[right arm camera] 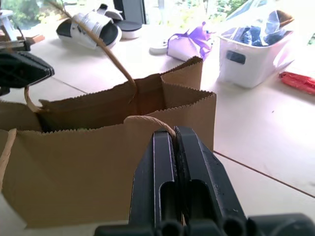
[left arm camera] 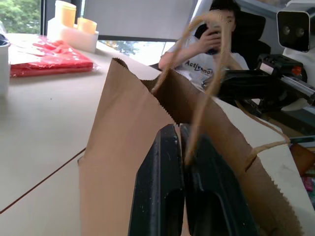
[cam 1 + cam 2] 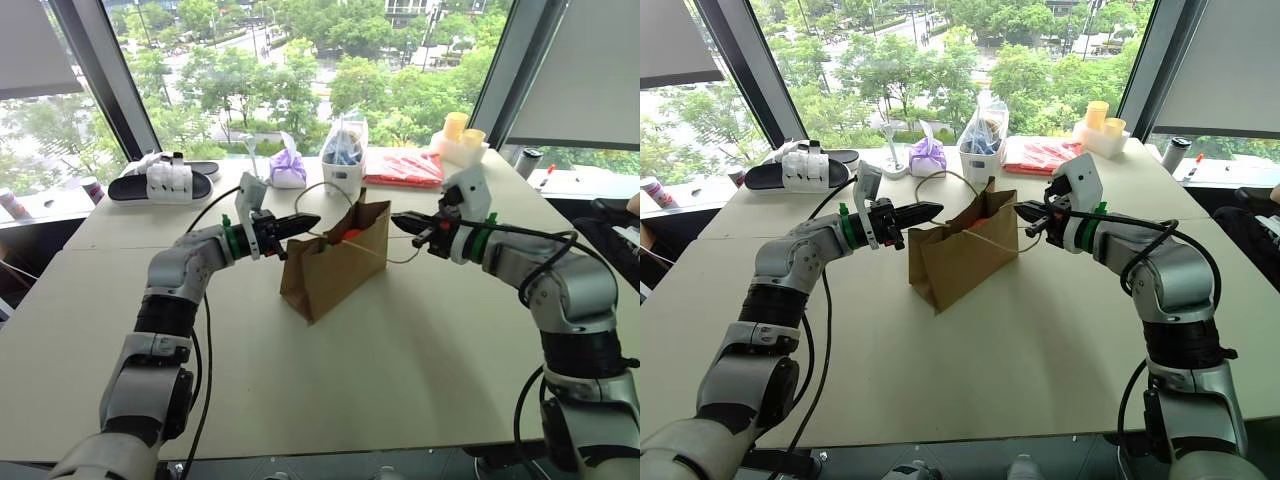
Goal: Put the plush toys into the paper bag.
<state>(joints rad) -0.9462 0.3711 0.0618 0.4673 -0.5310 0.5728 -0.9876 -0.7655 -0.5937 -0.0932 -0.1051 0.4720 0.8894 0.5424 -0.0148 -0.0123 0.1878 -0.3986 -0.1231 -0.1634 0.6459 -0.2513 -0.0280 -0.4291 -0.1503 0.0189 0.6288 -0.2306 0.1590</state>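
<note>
The brown paper bag point(image 3: 335, 262) stands upright in the middle of the table with its mouth held apart. A bit of the orange plush toy point(image 3: 346, 236) peeks out at the bag's top; the rest of the inside is hidden. My left gripper point(image 3: 312, 220) is at the bag's left rim, pointing right, its fingers point(image 2: 165, 162) pressed together on one beige cord handle point(image 2: 197, 98). On the bag's right side my right gripper point(image 3: 397, 218) is shut on the other cord handle point(image 1: 147, 119), pulling it away from the bag.
Along the far edge of the table lie a black-and-white sandal point(image 3: 163, 182), a purple tied pouch point(image 3: 288, 168), a white container with blue contents point(image 3: 342, 160), a red packet point(image 3: 403, 168) and yellow cups point(image 3: 460, 135). A person point(image 2: 211, 44) sits beyond the table's right side.
</note>
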